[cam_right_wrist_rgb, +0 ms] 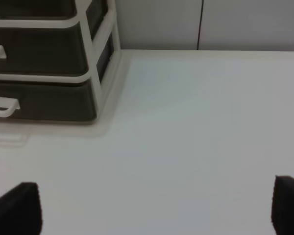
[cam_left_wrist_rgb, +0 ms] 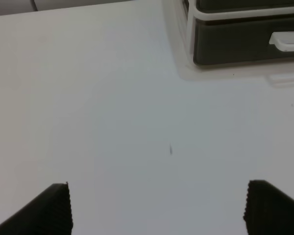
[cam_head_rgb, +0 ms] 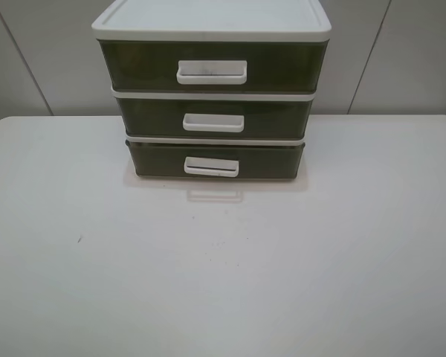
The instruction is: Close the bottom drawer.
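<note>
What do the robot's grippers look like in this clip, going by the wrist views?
Only the fingertips show. The left gripper has two black fingers with finely ribbed inner edges. The right gripper also has two black fingers, matte and blocky, with blurred texture. No cables, markings or arm links are visible, and neither arm appears in the exterior high view.

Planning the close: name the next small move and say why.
Probably bring the left gripper forward toward the bottom drawer. Its front seems slightly proud of the frame, both grippers are open and well back, and the left wrist view already faces that drawer's white handle.
</note>
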`<action>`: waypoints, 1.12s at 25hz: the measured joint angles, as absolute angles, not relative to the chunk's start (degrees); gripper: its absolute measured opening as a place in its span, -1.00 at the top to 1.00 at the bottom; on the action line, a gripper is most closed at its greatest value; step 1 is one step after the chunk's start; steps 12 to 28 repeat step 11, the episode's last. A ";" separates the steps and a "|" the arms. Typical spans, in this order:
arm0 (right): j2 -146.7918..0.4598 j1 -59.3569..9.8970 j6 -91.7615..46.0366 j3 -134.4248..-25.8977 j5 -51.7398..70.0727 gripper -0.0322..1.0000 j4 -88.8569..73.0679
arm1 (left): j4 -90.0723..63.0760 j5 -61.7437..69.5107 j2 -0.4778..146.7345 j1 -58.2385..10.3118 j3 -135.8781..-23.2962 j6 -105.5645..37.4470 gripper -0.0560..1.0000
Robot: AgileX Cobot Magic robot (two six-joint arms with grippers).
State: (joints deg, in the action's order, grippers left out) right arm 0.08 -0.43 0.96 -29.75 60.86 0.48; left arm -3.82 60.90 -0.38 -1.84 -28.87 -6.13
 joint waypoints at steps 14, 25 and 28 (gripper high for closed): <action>0.08 -0.43 0.46 -29.75 60.82 -0.65 0.00 | -3.78 60.90 -0.38 -1.84 -28.87 -6.13 -0.47; 0.08 -0.43 0.46 -29.75 60.82 -0.65 0.00 | -3.78 60.90 -0.38 -1.84 -28.87 -6.13 -0.47; 0.08 -0.43 0.46 -29.75 60.82 -0.65 0.00 | -3.78 60.90 -0.38 -1.84 -28.87 -6.13 -0.47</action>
